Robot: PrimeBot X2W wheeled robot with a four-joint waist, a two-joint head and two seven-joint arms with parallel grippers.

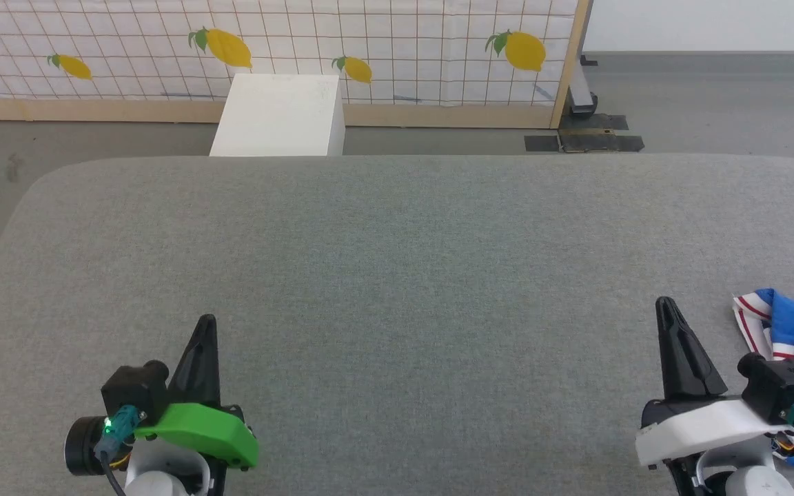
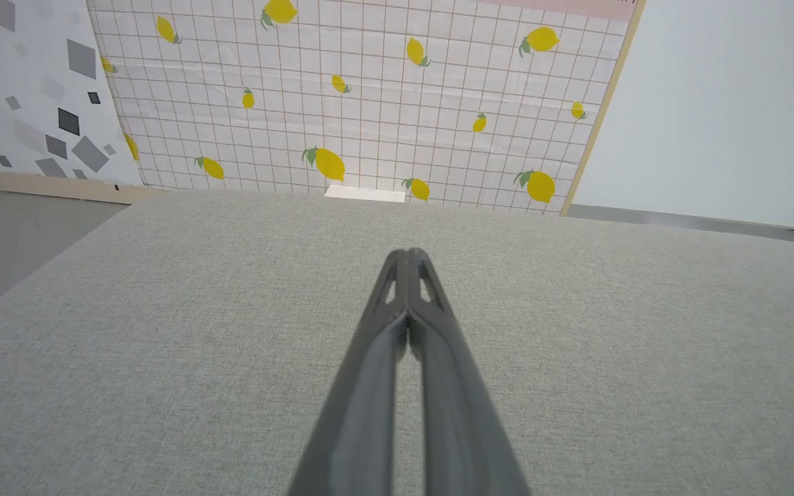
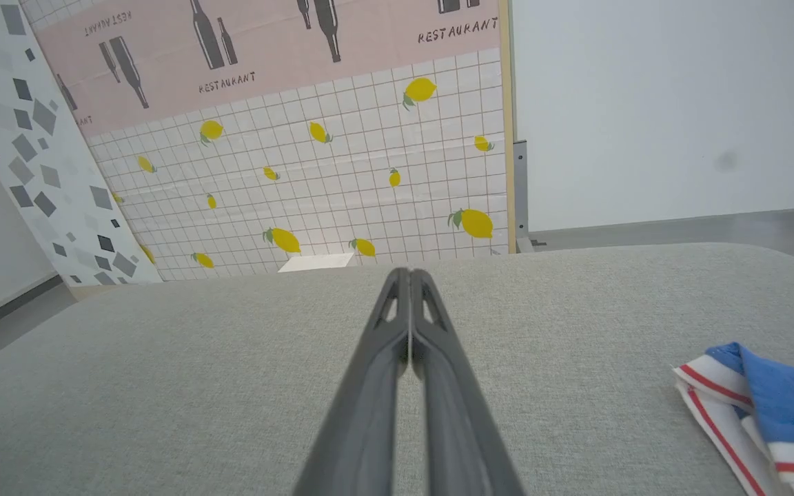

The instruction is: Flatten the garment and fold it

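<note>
While we hover over the grey padded surface [image 1: 397, 262], our left gripper [image 1: 207, 324] at seven o'clock and right gripper [image 1: 664, 306] at five o'clock each show fingers pressed together, empty. The garment [image 1: 793, 331] lies bunched at four o'clock, just beside our right gripper.

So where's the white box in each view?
Head view: white box at top, left of centre, beyond the table.
Left wrist view: sliver just above the left pincer.
Right wrist view: sliver left of the right pincer's tip.
Shared landmark: lemon panel behind it.
</note>
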